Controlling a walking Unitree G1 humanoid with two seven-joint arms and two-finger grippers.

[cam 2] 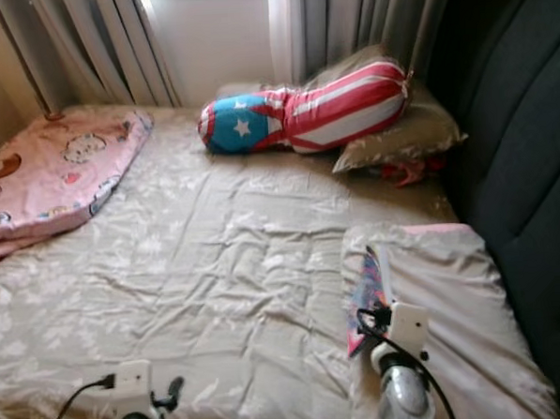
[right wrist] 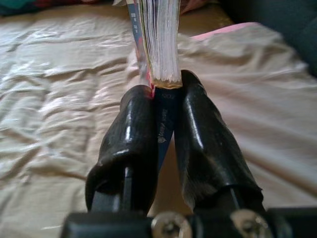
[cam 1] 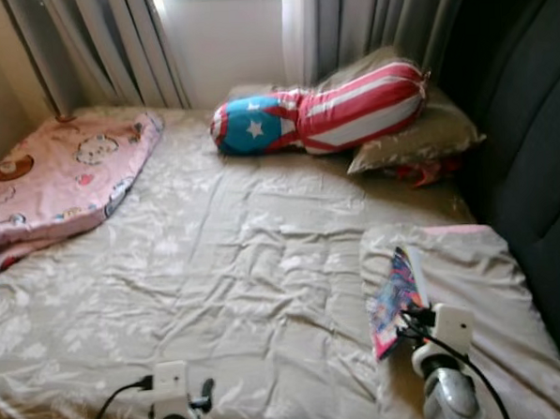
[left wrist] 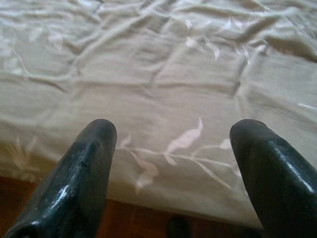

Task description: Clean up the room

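One book (right wrist: 159, 44) on edge, lengthwise away, between right gripper (right wrist: 166, 82) fingers; left gripper (left wrist: 173, 144) wide.

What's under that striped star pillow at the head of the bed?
The striped star pillow rests on a beige pillow and the bedspread. Something red pokes out beneath; the rest is hidden.

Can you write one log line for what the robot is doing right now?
right tool: shut on book, above pillow | left tool: open, over bed sheet near edge | striped cushion: by curtain
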